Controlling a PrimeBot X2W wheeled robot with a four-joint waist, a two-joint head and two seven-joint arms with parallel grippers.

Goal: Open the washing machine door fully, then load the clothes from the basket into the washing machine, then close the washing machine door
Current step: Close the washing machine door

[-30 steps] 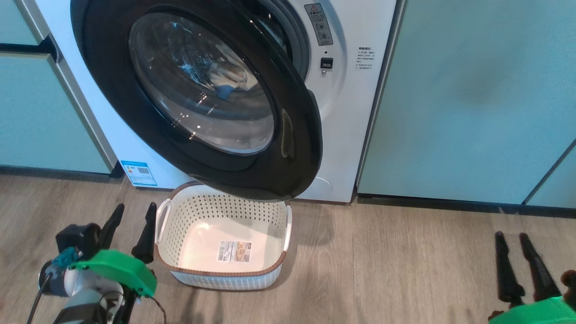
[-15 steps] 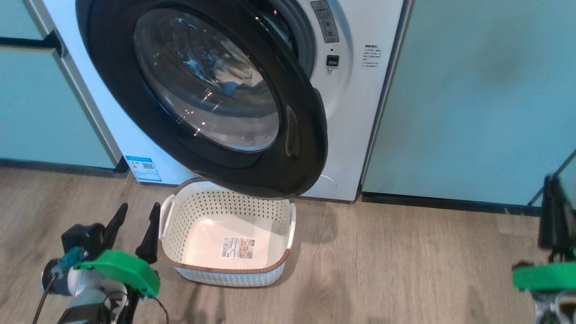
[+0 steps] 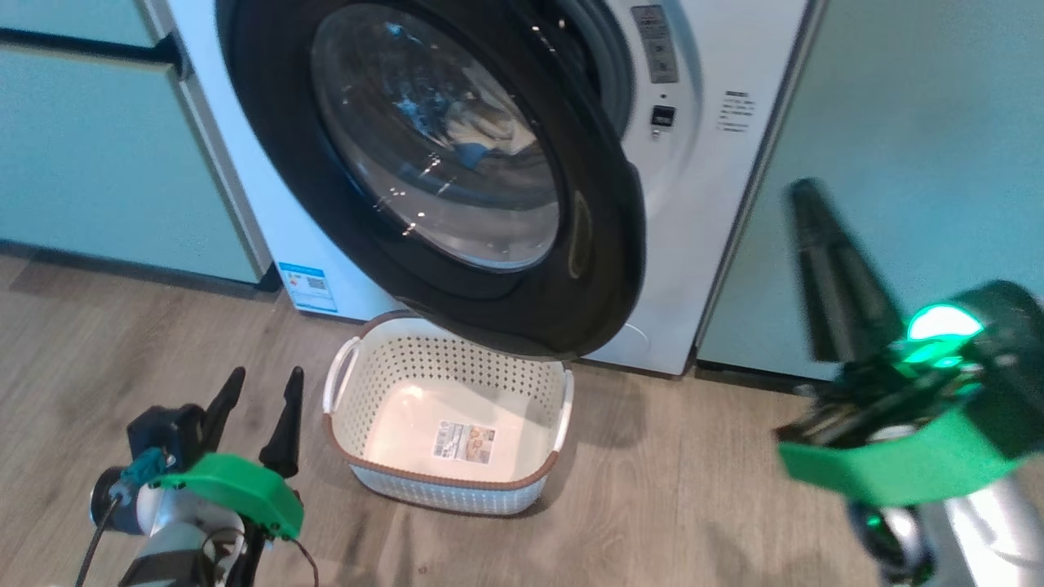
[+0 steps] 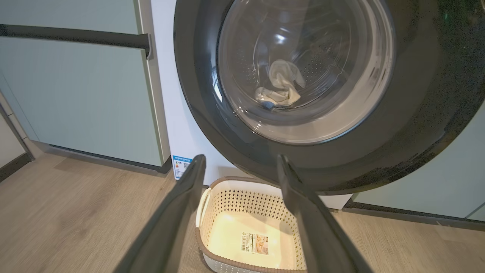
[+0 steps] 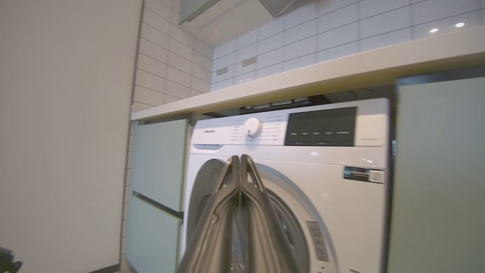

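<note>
Found basket (image 3: 440, 496) empty on floor (image 3: 693, 489) under partly open washing machine door (image 3: 599, 244), clothes (image 4: 280, 87) inside washing machine (image 3: 710, 212) behind the glass, closing judged outstanding; left gripper (image 3: 266, 373) spread beside basket, right gripper (image 3: 809, 208) pinched together, raised right of door.

The washing machine door (image 3: 440, 163), half open, overhangs the basket (image 3: 444, 481) at its rear rim.

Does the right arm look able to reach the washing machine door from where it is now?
Probably yes: the right fingers, shut, hover beside the free edge of the door, and nothing stands between them.
</note>
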